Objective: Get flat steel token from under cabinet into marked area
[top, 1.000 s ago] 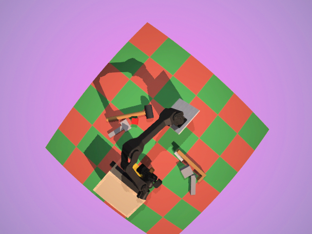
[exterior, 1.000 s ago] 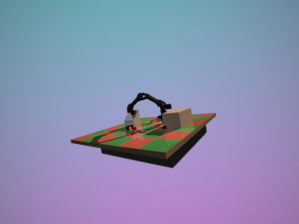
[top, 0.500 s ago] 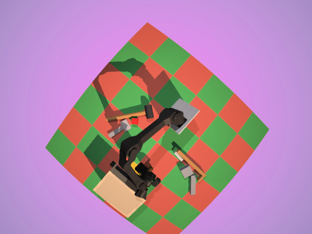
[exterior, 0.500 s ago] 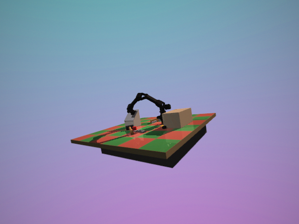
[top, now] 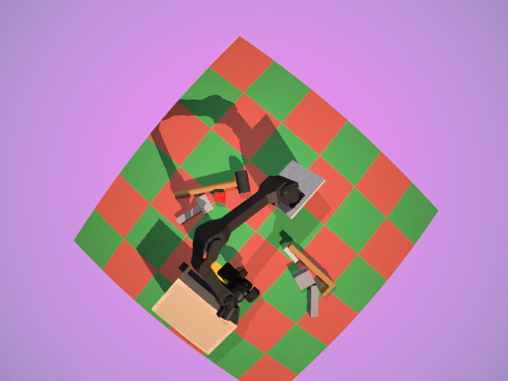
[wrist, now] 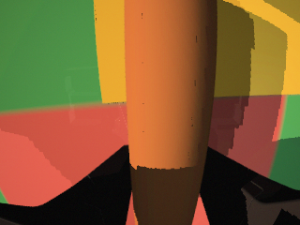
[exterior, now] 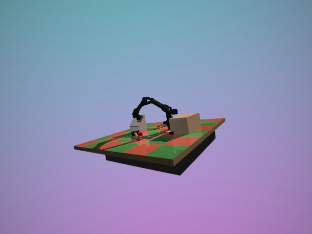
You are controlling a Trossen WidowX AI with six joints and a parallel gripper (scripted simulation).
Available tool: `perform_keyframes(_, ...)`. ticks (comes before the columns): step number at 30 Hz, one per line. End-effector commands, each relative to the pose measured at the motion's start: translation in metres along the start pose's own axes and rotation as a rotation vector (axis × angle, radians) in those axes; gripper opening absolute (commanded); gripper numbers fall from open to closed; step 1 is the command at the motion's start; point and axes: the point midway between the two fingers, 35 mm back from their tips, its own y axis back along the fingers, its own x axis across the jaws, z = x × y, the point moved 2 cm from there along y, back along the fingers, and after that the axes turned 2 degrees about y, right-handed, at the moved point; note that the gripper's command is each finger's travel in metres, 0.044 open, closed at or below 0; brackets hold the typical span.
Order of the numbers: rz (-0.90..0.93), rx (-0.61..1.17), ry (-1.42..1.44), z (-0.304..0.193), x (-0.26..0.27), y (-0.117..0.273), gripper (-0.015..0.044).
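Note:
The tan cabinet stands at the lower left in the top view. Part of the yellow marked area shows in front of it, under the arm. My gripper is low in front of the cabinet and shut on an orange wooden handle with a darker brown end. The handle runs up out of the wrist view above the yellow area; its far end cannot be made out. A small black block is by the cabinet's front corner. The steel token is not visible.
A black-headed hammer, a red cube and a grey T-shaped piece lie on the arm's left. An orange angled stick and grey blocks lie on its right. A sloped grey box stands by the arm's base.

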Motion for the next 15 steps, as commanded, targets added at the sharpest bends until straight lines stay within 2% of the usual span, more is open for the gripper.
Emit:
perform_keyframes(1,-0.01,-0.002,-0.001,-0.002,-0.002,-0.001,0.0)
perform_keyframes(15,-0.01,-0.001,-0.001,-0.014,-0.001,-0.001,0.0)
